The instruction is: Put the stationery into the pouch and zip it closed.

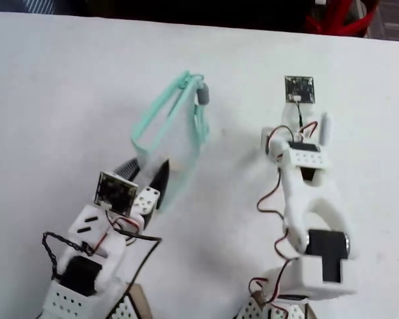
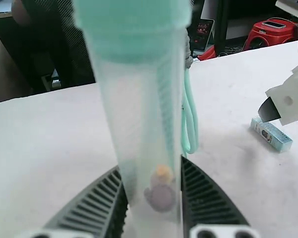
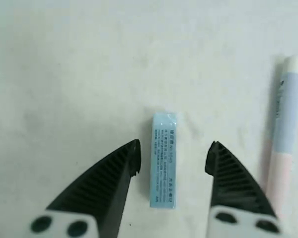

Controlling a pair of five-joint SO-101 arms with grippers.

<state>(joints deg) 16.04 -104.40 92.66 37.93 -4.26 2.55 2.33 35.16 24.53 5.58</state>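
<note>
Tabletop (image 1: 53, 100), white, plain, carrying both arms and all items listed. At left, left gripper (image 1: 146, 171), dark ribbed fingers (image 2: 102, 208) clamped on one end of a translucent mint-green soft plastic pouch (image 1: 176, 133); the pouch is pinched flat between the two fingers and reaches away from the gripper toward the far side of the table. Seen through the pouch wall close to the fingers, a small orange and mauve shape (image 2: 161, 188); what it is cannot be told. At the pouch's far end, a grey zip pull (image 1: 203, 96) and, hanging beside it, a mint-green cord loop (image 2: 188, 124). Whether the zip is open or closed cannot be told. Further right, a light blue rectangular eraser (image 3: 164, 166), lying flat on the bare tabletop, well apart from the pouch. Over it, right gripper (image 3: 174, 145), white body with dark ribbed fingers (image 3: 116, 183) spread wide, one finger on each side of the eraser with a gap to each, not touching it. From the left wrist view the eraser sits just beside the dark tip of that gripper. At far right, a slim pastel blue and pink pen (image 3: 280, 144) with a white end, lying on the tabletop roughly parallel to the eraser, outside the gripper's fingers and apart from the eraser.
</note>
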